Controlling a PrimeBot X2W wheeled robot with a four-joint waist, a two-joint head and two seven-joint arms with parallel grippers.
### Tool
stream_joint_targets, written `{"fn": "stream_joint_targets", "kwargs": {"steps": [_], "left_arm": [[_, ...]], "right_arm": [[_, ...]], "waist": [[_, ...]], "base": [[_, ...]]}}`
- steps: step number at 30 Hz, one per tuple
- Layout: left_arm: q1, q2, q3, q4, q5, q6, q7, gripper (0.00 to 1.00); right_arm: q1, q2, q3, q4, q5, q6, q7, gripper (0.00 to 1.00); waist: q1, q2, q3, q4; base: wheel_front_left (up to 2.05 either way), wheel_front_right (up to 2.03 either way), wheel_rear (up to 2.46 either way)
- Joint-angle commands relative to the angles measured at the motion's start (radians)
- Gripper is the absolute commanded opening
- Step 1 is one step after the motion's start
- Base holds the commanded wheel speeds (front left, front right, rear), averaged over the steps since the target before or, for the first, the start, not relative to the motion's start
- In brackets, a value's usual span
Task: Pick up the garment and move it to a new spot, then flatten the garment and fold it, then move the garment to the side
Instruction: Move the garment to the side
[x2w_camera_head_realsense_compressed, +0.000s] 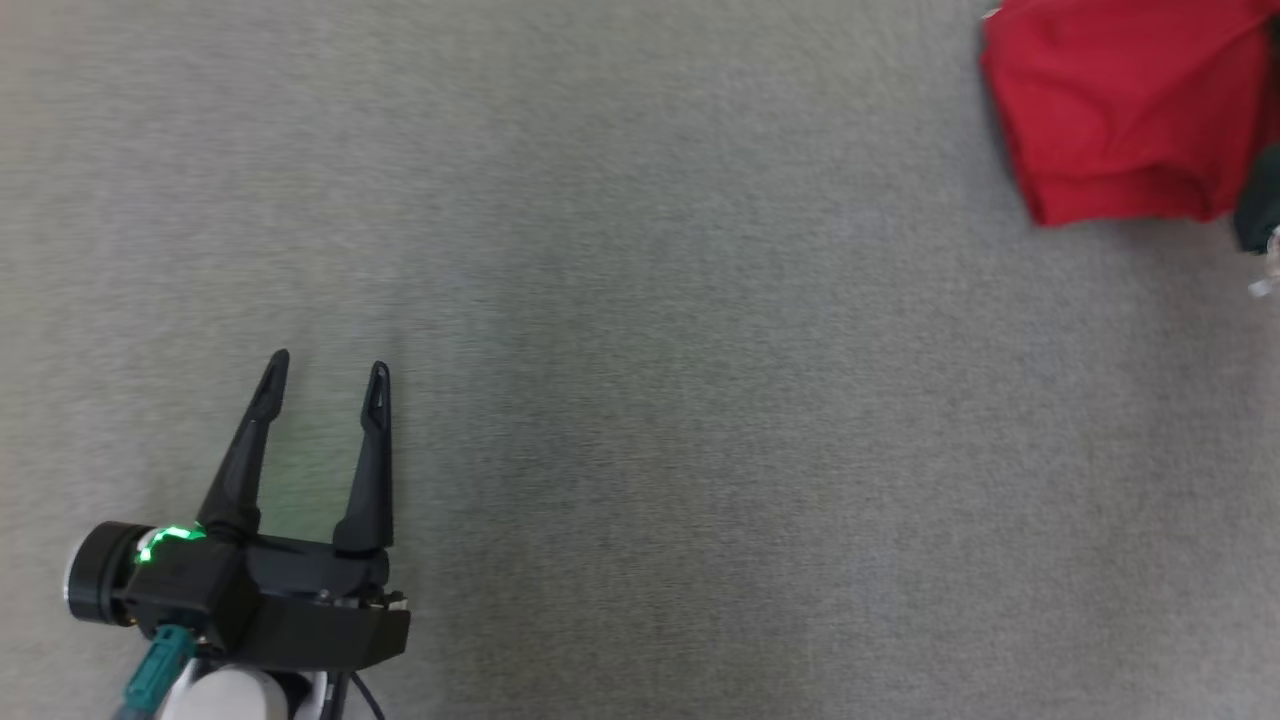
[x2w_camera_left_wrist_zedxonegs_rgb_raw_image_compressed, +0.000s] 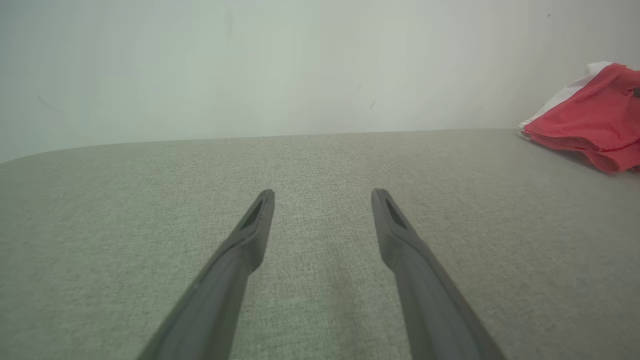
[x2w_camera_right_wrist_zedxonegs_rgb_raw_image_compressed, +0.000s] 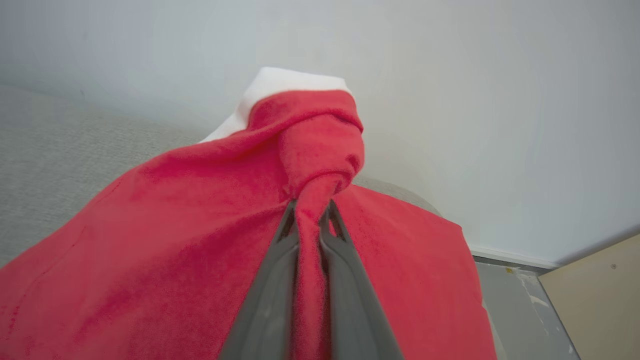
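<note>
Gripping a bunched fold of the red garment, my right pincer has its two fingers drawn almost together, clamped on the cloth. Just past the tips the fabric gathers into a thick twisted roll. The rest spreads down and out on both sides of the fingers, onto the grey woven surface. A white patch shows above the red roll; I cannot tell whether it belongs to the garment or is a separate cloth beneath it.

My left pincer sits at the lower left of the head view, fingers wide apart over bare surface. From there the garment lies well apart, far off to my right and farther forward. It is in the top right corner of the head view, where the frame cuts it off at the top and right. A dark shape at that view's right edge overlaps the garment's lower corner; too little of it is in frame to make out. In the right wrist view the cloth hides most of the surface beneath it.
</note>
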Motion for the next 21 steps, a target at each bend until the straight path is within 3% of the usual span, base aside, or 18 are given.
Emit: {"fn": "stream_joint_targets", "kwargs": {"steps": [1, 11, 21], "left_arm": [[-0.011, 0.01, 0.002, -0.004, 0.01, 0.002, -0.002, 1.0], [-0.038, 0.071, -0.008, -0.044, 0.016, 0.002, -0.003, 1.0], [-0.027, 0.09, -0.001, -0.075, 0.008, 0.002, -0.001, 1.0]], "right_arm": [[-0.009, -0.007, 0.007, -0.004, 0.005, -0.003, 0.0, 0.0], [-0.12, -0.142, 0.034, 0.008, 0.042, -0.003, 0.028, 0.0], [-0.23, -0.239, 0.108, 0.038, -0.006, -0.003, 0.062, 0.0]], "waist": [[-0.0002, -0.0003, 0.065, -0.066], [-0.0002, -0.0003, 0.151, -0.096], [-0.0002, -0.0003, 0.198, -0.084]], "base": [[0.0, 0.0, 0.0], [0.0, 0.0, 0.0], [0.0, 0.0, 0.0]]}}
